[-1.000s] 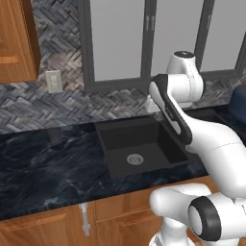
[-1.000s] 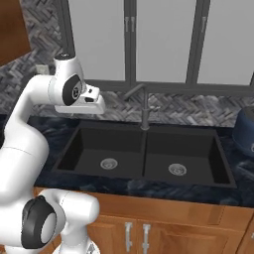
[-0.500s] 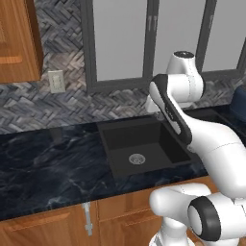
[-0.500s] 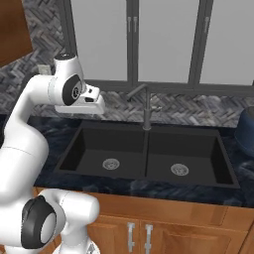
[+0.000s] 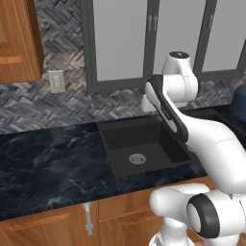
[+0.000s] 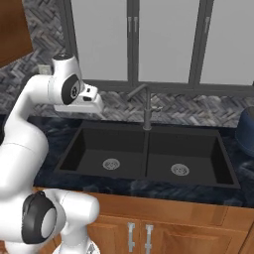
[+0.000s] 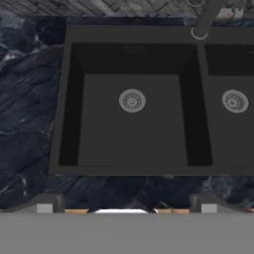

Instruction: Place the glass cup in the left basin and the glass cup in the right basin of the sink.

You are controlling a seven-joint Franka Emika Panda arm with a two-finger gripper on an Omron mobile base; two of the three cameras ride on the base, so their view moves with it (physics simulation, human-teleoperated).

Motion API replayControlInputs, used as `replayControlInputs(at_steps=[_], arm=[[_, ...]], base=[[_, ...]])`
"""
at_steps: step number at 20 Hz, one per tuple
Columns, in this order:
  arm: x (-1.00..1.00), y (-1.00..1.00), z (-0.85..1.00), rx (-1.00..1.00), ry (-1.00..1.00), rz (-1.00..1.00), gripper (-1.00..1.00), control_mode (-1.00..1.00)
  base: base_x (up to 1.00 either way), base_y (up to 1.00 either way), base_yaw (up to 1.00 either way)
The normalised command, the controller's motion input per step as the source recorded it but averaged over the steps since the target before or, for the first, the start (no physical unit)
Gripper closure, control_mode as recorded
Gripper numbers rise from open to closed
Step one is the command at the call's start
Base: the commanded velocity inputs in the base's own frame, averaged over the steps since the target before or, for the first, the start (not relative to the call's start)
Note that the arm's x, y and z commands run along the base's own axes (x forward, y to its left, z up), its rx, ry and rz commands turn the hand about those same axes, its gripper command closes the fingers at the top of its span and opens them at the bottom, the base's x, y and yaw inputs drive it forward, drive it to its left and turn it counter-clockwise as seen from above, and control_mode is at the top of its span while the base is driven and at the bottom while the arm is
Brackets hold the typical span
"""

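The black double sink (image 6: 147, 130) is set into the dark marble counter. Its left basin (image 6: 94, 146) and right basin (image 6: 203, 154) each show a round steel drain and hold nothing. In the hand view the left basin (image 7: 104, 129) lies straight below, with the right basin (image 7: 233, 129) at the right edge. My gripper (image 7: 126, 206) hangs high over the near rim of the left basin, open, with nothing between its fingertips (image 7: 45, 202). In the right base view the gripper (image 6: 98, 106) is above the sink's back left corner. Both glass cups are out of view.
A dark grey faucet (image 6: 146, 106) rises behind the divider. A dark blue vessel (image 6: 246, 131) stands on the counter right of the sink. Dark marble counter (image 5: 48, 158) stretches to the left. Windows and a herringbone backsplash run behind; wooden cabinets sit below.
The whole picture has shifted slightly, so the camera moved a little. The arm has moved slightly and the jaws stay open.
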Motion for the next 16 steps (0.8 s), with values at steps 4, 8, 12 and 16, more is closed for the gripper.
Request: replayControlInputs(at_steps=[4, 8, 12, 16], arm=[[0.50, 0.57, -0.07, 0.00, 0.00, -0.06, -1.00, -1.00], [0.49, 0.81, -0.14, 0.00, 0.00, -0.08, -1.00, -1.00], [0.33, 0.86, -0.24, -0.09, 0.09, -0.07, -1.00, -1.00], [0.39, 0.54, -0.36, -0.02, 0.11, -0.06, -1.00, -1.00]], base=[[0.00, 0.00, 0.00], [0.00, 0.00, 0.00], [0.00, 0.00, 0.00], [0.00, 0.00, 0.00]])
